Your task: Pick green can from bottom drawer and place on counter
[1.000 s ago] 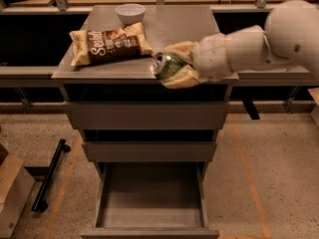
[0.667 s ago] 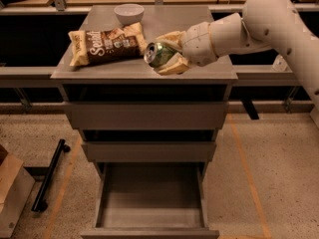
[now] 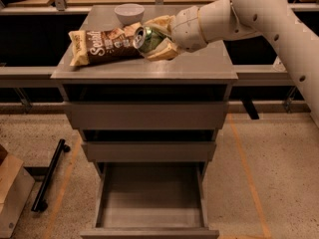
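Green metal first: the green can (image 3: 147, 39) is out of the bottom drawer (image 3: 149, 231) and over the worktop (image 3: 199, 66), just beside the arm-side end of the brown snack bag (image 3: 102, 46). It is held tilted on its side, with its silver top turned toward the bag.

- The gripper (image 3: 152, 38) hangs over the worktop at that same end of the bag. Its jaws are clenched on the can, one tan finger above it and one below.
- I cannot tell whether the can touches the bag; it is held well above the worktop.
- A white bowl (image 3: 129, 12) sits behind the bag, near it but apart from the can.
- The drawer stands pulled out below the bag's level, with nothing showing in its tray.

Step, as I judge it: the pick is done and the placing stage is under way. The next move calls for turning the can upright, or at least steadying it, on a bare patch clear of the bag, then releasing the jaws. Let go on its side, it could roll.

Against the frame 0.7 s ago: the can and gripper have moved toward the bag and farther in from the front edge. The arm (image 3: 259, 14) has swung with them. The bag, bowl and drawer are unchanged.
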